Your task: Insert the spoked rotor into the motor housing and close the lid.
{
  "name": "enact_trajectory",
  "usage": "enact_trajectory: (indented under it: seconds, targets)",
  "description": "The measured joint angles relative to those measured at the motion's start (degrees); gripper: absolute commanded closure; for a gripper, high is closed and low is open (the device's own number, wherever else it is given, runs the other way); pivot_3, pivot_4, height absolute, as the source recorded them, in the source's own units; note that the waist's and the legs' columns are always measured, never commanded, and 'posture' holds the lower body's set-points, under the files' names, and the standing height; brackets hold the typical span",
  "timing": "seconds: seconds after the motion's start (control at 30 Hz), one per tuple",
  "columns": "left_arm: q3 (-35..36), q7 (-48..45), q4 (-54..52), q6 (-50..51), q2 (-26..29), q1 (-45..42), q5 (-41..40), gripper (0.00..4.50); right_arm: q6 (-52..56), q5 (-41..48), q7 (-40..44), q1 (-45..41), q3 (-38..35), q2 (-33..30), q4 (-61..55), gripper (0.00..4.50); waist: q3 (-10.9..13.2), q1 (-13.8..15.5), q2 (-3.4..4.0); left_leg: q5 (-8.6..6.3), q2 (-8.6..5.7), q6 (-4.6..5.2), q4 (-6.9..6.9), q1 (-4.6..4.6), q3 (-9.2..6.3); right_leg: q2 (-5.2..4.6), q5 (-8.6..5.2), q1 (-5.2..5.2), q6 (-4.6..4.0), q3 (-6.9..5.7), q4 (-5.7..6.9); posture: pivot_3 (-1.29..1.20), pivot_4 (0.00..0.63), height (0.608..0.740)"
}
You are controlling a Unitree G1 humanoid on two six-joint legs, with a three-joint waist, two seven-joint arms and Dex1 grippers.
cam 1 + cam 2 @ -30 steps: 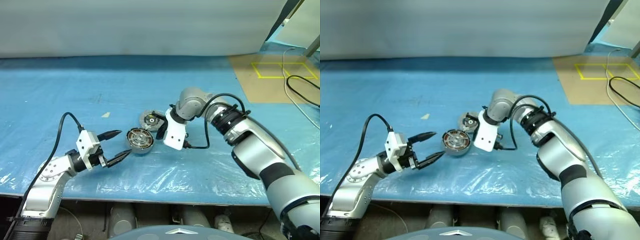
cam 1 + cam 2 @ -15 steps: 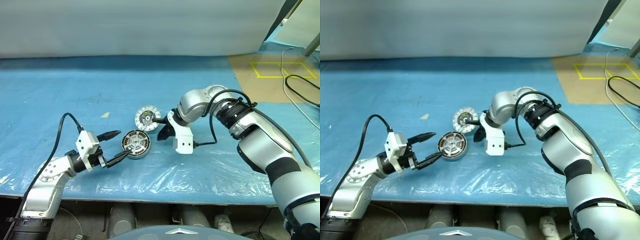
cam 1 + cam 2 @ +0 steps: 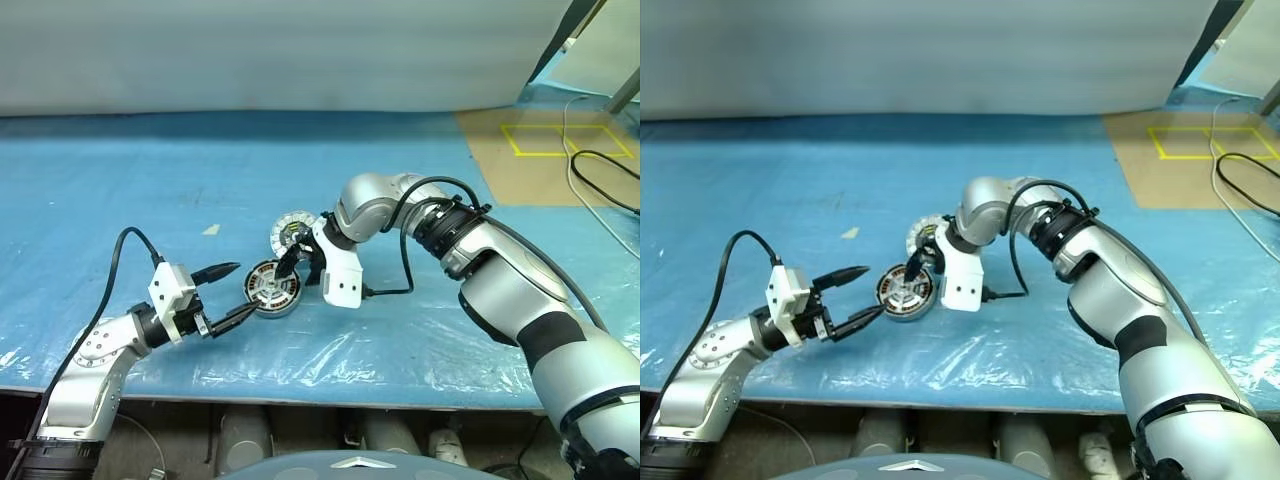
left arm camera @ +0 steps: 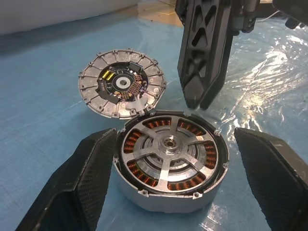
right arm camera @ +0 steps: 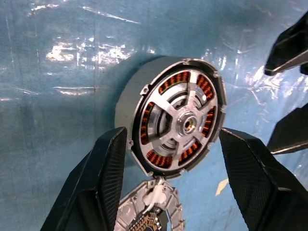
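The left gripper point(image 3: 228, 291) lies low over the counter point(image 3: 120, 200), fingers spread, their tips either side of the rotor's near-left edge without touching it. The rotor point(image 3: 274, 287) sits flat in the motor housing on the blue sheet: a grey-rimmed disc with copper windings showing between silver spokes around a small hub. Just beyond it, far and slightly right, the lid point(image 3: 292, 231) rests with its rim against the motor housing; it has a white segmented rim and a dark centre. The right gripper point(image 5: 173, 159) points down over the rotor, fingers spread, holding nothing.
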Motion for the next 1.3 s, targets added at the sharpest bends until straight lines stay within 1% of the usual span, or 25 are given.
enact_trajectory:
  seconds: [0.2, 0.37, 0.6, 0.7, 0.73, 0.93, 0.97, 1.0, 1.3]
  targets:
    - [0.00, 0.68, -0.39, 0.29, 0.00, 0.24, 0.01, 0.36, -0.59, -5.05, -2.67, 0.30, 0.63, 0.17, 2.04, 1.30, 0.00, 0.06, -0.01, 0.00, 0.00, 0.00, 0.00, 0.00, 0.00, 0.00, 0.00, 0.00, 0.00, 0.00, 0.01, 0.00, 0.150, 0.740]
    - [0.00, 0.89, -0.46, 0.29, -0.01, 0.27, 0.02, 0.36, -1.42, -5.83, -2.68, 0.52, 1.23, -0.51, 2.07, 1.30, 0.00, 0.02, -0.01, 0.00, 0.00, 0.00, 0.00, 0.00, 0.00, 0.00, 0.00, 0.00, 0.00, 0.00, 0.01, 0.00, 0.150, 0.740]
    - [-0.02, 1.44, -0.51, 0.28, -0.03, 0.29, 0.06, 0.36, -1.43, -8.48, -5.34, 1.71, 2.34, 0.77, 3.86, 1.30, 0.00, -0.05, -0.01, 0.00, 0.00, 0.00, 0.00, 0.02, 0.00, 0.00, 0.00, 0.00, 0.00, 0.00, 0.01, 0.00, 0.150, 0.740]
    - [-0.05, 1.69, -0.53, 0.28, -0.04, 0.29, 0.07, 0.36, -1.44, -9.75, -7.45, 1.70, 2.25, 1.22, 4.38, 1.90, 0.00, -0.23, -0.01, 0.00, 0.01, 0.00, 0.00, 0.06, 0.00, 0.00, 0.00, 0.02, 0.00, 0.00, 0.03, 0.00, 0.150, 0.740]
    - [-0.08, 1.74, -0.53, 0.28, -0.04, 0.29, 0.08, 0.36, -1.43, -10.04, -8.09, 1.69, 2.22, 1.46, 4.58, 2.17, 0.00, -0.36, -0.01, 0.00, 0.00, -0.01, 0.00, 0.06, 0.00, 0.01, 0.00, 0.02, 0.00, 0.00, 0.04, 0.00, 0.150, 0.740]
    - [-0.29, 1.85, -0.59, 0.27, -0.10, 0.28, 0.10, 0.36, -2.53, -12.48, -11.20, 0.21, 2.25, 1.83, 5.04, 4.13, 0.00, -0.93, -0.01, 0.00, 0.00, -0.01, 0.01, 0.09, 0.00, 0.00, 0.00, 0.05, 0.00, 0.01, 0.04, 0.00, 0.150, 0.740]
    - [-0.32, 1.85, -0.59, 0.26, -0.11, 0.24, 0.11, 0.36, -2.44, -13.37, -11.31, -0.21, 2.32, 1.73, 5.09, 4.40, 0.00, -0.97, -0.01, 0.00, 0.00, -0.01, 0.01, 0.09, 0.00, 0.00, 0.00, 0.05, 0.00, 0.01, 0.04, 0.00, 0.150, 0.740]
    - [-0.34, 1.85, -0.58, 0.22, -0.14, 0.18, 0.13, 0.36, -2.39, -14.32, -11.36, -0.33, 2.43, 1.41, 5.34, 4.50, 0.00, -0.99, -0.01, 0.00, 0.00, -0.01, 0.01, 0.08, 0.00, 0.00, 0.00, 0.05, 0.00, 0.00, 0.04, 0.00, 0.150, 0.740]
    - [-0.40, 1.83, 0.11, 0.15, -0.63, -1.56, 0.50, 0.36, -4.81, -18.88, -15.41, -0.76, 2.73, -0.24, 3.00, 4.50, 0.02, -1.04, -0.02, 0.00, -0.02, 0.00, 0.01, 0.03, 0.00, 0.00, 0.00, 0.04, 0.00, 0.01, 0.02, 0.00, 0.150, 0.740]
